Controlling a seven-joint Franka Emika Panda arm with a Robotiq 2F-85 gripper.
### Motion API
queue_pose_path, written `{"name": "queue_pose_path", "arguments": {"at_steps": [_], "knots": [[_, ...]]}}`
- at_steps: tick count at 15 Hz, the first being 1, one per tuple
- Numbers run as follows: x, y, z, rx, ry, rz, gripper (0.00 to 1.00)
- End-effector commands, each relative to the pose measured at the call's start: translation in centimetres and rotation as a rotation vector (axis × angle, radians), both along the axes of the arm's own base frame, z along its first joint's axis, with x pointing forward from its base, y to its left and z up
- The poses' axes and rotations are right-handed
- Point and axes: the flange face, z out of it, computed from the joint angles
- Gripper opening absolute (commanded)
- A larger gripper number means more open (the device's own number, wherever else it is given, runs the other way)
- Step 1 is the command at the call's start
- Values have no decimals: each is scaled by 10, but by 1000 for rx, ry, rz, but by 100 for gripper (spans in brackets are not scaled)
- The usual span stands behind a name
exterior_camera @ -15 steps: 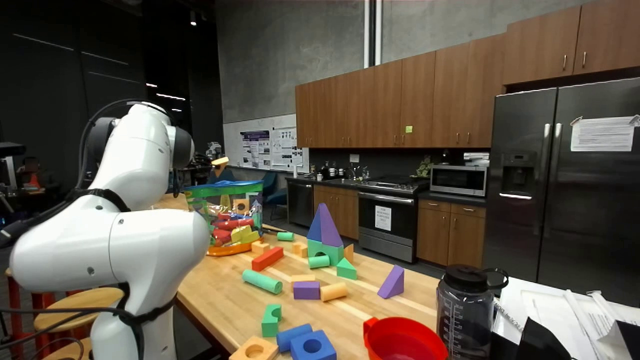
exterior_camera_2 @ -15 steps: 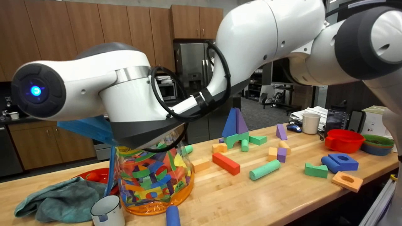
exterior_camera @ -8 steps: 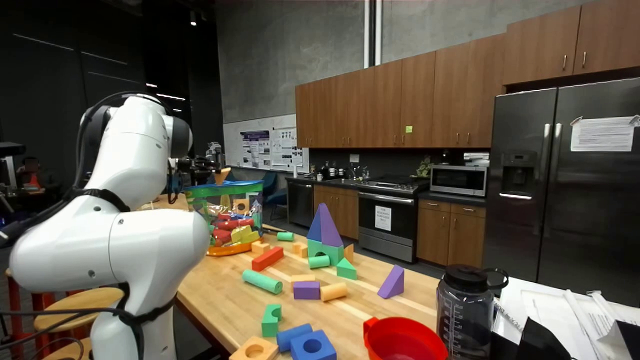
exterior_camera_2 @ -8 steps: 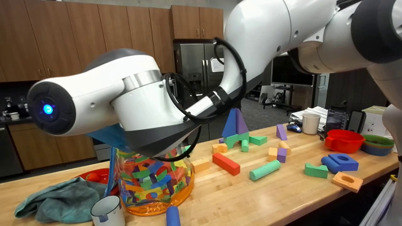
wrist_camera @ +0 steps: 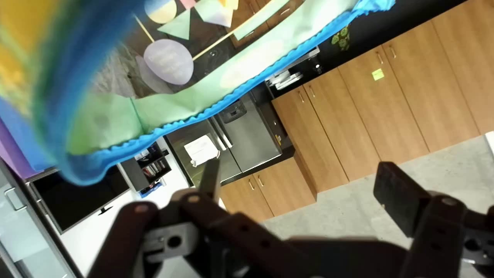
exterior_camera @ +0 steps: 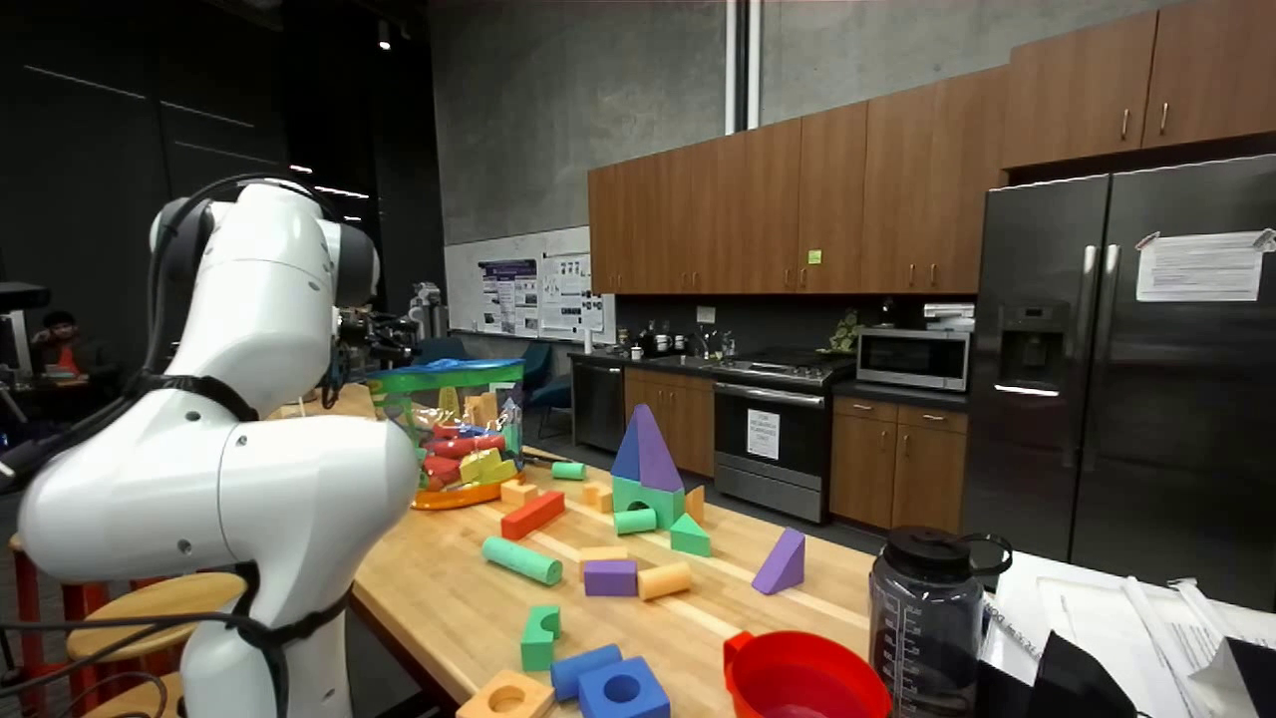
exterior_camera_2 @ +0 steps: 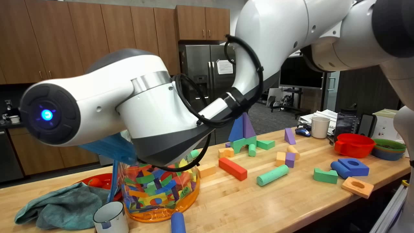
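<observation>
Gripper (wrist_camera: 303,185) hangs wide and unladen beside the block bag (exterior_camera: 454,379)

From where I stand, the fingers (wrist_camera: 399,197) are spread well apart, and in the wrist view only cabinets (wrist_camera: 278,185) and bare wall (wrist_camera: 339,216) fill the gap, so nothing is held. The bag is the nearest thing. In that view its blue-edged rim (wrist_camera: 216,110) sweeps from 9 o'clock over to 1; I see no contact with the fingers.

In an exterior view, the bag stands at 5 o'clock from the gripper. It sits upright on the table (exterior_camera_2: 245,207), probably because its blocks weigh down the orange base (exterior_camera_2: 187,205). A blue flap (exterior_camera_2: 108,147) juts out at the top; I take it to be the lid, folded back so that the mouth is free. Whether the arm (exterior_camera_2: 152,110) touches it, I can't tell.

Around the bag, a mug (exterior_camera_2: 113,223) is just beside it at 8 o'clock, a blue cylinder (exterior_camera_2: 178,223) at 5, a crumpled teal cloth (exterior_camera_2: 64,207) at 9 and a red block (exterior_camera_2: 233,169) just short of 3. At 2, a green arch (exterior_camera_2: 237,145) carries a blue wedge (exterior_camera_2: 237,131) and a purple wedge (exterior_camera_2: 248,127), its top likely flat enough to seat both.
</observation>
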Motion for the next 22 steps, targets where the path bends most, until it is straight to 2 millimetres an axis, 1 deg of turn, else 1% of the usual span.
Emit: {"name": "queue_pose_path", "arguments": {"at_steps": [1, 2, 4, 5, 7, 9, 10, 12, 13, 16, 22], "knots": [[-40, 22, 11, 3, -9, 64, 100], [-45, 20, 23, -12, -34, 91, 100], [-63, 35, 29, -14, -63, 123, 100], [-75, 43, 29, -18, -69, 147, 100], [-86, 48, 32, -21, -78, 170, 100], [-92, 52, 36, -23, -83, 184, 100], [-81, 44, 40, -26, -80, 188, 100], [-72, 42, 41, -35, -68, 204, 100], [-80, 54, 32, -21, -70, 182, 100], [-66, 48, 33, -23, -65, 184, 100], [-69, 50, 33, -27, -63, 190, 100]]}}
